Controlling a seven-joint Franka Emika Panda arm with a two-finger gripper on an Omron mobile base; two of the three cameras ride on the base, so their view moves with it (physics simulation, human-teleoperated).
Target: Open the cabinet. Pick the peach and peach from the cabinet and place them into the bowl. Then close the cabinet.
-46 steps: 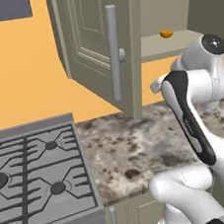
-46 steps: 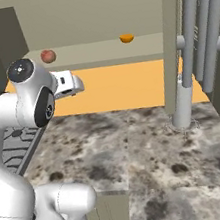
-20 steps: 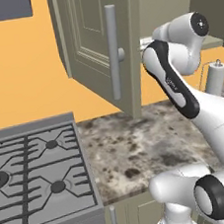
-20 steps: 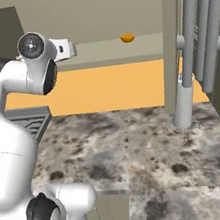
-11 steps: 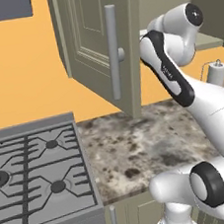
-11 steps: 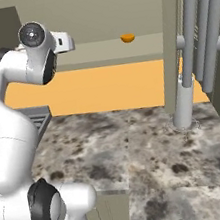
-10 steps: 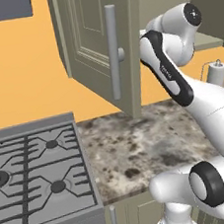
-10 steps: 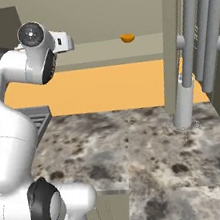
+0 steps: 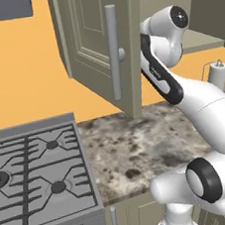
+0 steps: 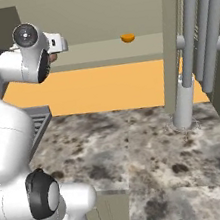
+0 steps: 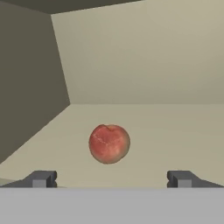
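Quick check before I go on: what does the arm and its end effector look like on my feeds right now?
The arm is glossy white with smooth rounded links, dark grey to black bands at the joints and a round dark cap at the top joint. A black strip with small white lettering runs along one link. The end effector shows two small dark grey, blocky finger tips. No cables visible.

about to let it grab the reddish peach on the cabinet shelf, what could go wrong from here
1. The reddish peach is round and sits free on the shelf; the open pincer could nudge it so it rolls deeper toward the back wall.
2. It sits near the cabinet's left inner wall, so one finger may scrape that wall.
3. The open door hangs beside the arm and could get clipped on the way out.
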